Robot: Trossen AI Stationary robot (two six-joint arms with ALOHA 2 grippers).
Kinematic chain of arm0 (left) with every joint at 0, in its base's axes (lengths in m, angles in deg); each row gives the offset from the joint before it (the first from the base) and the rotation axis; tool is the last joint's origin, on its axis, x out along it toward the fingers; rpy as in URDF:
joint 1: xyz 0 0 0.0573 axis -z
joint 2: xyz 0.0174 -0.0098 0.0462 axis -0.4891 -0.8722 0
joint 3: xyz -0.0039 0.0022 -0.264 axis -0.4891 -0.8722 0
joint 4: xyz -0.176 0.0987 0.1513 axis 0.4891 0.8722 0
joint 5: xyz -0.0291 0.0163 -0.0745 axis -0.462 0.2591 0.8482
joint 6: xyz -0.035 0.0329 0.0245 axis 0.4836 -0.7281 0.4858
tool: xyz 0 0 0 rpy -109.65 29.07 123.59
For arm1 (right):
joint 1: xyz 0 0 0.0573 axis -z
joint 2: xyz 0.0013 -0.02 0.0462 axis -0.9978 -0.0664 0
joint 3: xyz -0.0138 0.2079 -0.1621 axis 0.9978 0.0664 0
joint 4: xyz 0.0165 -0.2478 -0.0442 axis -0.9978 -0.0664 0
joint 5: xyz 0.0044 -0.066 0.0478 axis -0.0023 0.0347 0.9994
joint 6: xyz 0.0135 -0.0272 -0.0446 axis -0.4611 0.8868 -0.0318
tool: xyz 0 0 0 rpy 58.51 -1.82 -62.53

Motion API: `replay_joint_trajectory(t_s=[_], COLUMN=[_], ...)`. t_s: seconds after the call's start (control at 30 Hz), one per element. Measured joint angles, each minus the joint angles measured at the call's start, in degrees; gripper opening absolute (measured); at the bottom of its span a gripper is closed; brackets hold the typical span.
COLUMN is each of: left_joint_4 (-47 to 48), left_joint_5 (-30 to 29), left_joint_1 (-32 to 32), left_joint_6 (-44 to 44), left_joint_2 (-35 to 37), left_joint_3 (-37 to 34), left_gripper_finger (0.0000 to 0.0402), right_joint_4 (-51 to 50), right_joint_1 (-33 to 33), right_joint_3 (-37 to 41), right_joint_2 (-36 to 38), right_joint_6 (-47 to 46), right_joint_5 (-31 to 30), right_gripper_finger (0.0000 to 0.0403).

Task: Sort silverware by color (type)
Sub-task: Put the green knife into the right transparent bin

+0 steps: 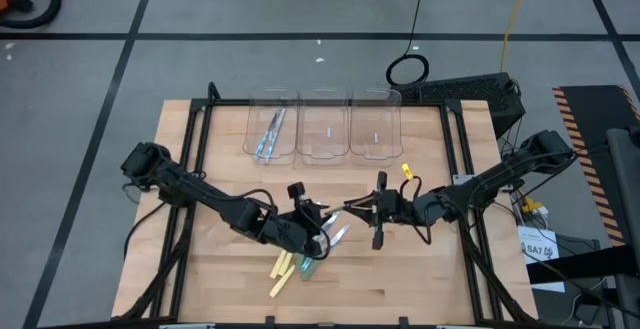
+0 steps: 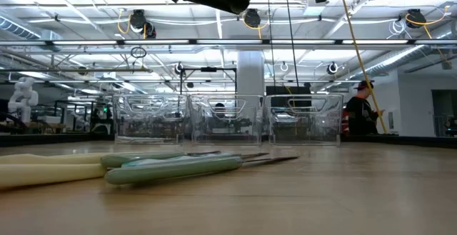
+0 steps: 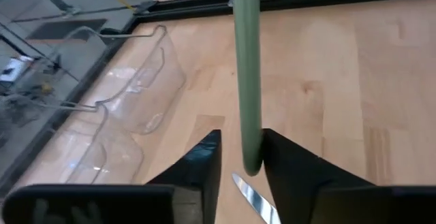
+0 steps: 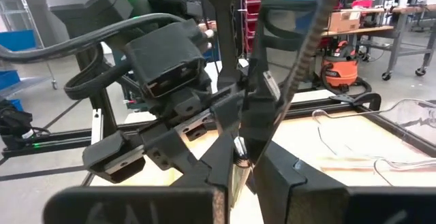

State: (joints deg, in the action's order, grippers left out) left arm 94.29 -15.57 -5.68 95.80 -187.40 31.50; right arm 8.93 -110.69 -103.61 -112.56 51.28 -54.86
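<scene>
We see a pale wooden table (image 1: pixel 420 279) bearing three clear bins (image 1: pixel 323 126) along its far edge and yellow and green utensils (image 1: pixel 285 272) near its front.

A pale wooden tabletop (image 1: pixel 420 279) in a black metal frame stood on a grey floor (image 1: pixel 200 9) crossed by dark tape lines. Beyond the table's far edge, a yellow cable (image 1: pixel 512 14) and a coiled black cable (image 1: pixel 408 69) lay on that floor. The hall behind had a high ceiling (image 2: pixel 86 13) of white beams, pipes and lamps. A person in a cap (image 2: pixel 360 113) stood at the far right. An orange shop vacuum (image 4: pixel 347 71) sat on the floor.
</scene>
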Motion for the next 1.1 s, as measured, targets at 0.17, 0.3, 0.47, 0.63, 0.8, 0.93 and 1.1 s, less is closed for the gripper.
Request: replay_joint_trajectory(t_s=[0.17,0.3,0.47,0.63,0.8,0.93,1.1], left_joint_4=[-0.01,-0.01,-2.46,-4.44,-4.51,-4.91,-5.99], left_joint_5=[2.97,3.35,3.03,2.85,2.78,2.78,2.77], left_joint_1=[-0.88,-1.08,-0.3,-0.11,-0.14,-0.16,-0.16], left_joint_6=[-0.12,-0.12,-1.31,-3.49,-4.34,-4.5,-4.93], left_joint_2=[0.0,0.0,0.0,0.0,0.0,0.0,0.0], left_joint_3=[0.0,0.0,-0.02,-0.02,-0.02,-0.03,-0.04], left_gripper_finger=[0.0094,0.0093,0.0089,0.0038,0.0038,0.0038,0.0038], right_joint_4=[0.01,0.03,0.09,0.02,0.05,-0.05,-1.59], right_joint_1=[0.0,0.0,-0.02,-0.09,-0.09,-0.06,0.0], right_joint_3=[0.0,0.0,0.0,0.0,0.0,0.0,0.0], right_joint_2=[0.0,0.0,0.0,0.0,0.0,0.0,-0.02], right_joint_6=[0.25,0.2,0.67,2.99,4.45,4.04,0.32], right_joint_5=[1.12,1.17,1.49,1.49,1.48,1.36,1.24], right_gripper_finger=[0.0032,0.0032,0.0032,0.0034,0.0035,0.0047,0.0086])
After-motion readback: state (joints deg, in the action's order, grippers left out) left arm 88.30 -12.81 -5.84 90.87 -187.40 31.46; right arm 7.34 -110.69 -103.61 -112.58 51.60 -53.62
